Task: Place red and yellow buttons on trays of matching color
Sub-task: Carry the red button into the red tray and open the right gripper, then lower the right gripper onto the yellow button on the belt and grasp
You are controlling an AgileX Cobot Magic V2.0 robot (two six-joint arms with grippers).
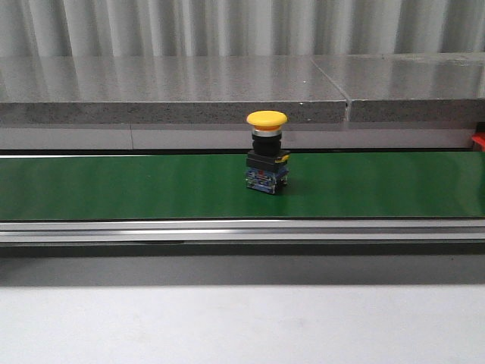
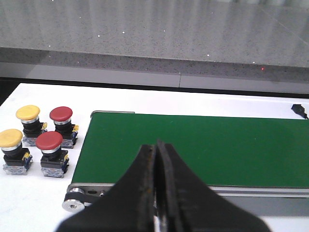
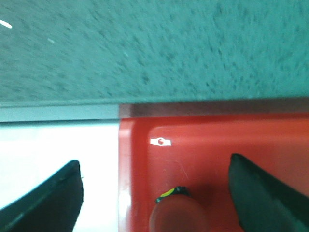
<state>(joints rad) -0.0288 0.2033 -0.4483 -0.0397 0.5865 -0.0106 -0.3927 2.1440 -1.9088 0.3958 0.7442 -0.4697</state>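
A yellow button (image 1: 267, 152) stands upright on the green belt (image 1: 121, 186), while the left claw (image 2: 157, 159) is pressed together near four spare buttons (image 2: 38, 140) on the white bench (image 2: 29, 198), and the right claw (image 3: 154, 188) spreads wide over a red button (image 3: 176, 215) in the red tray (image 3: 203, 145).

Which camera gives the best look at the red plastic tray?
The right wrist view: the red plastic tray fills much of that frame beneath the open jaws. The front view shows only a red sliver at its right edge; the left wrist view shows none.
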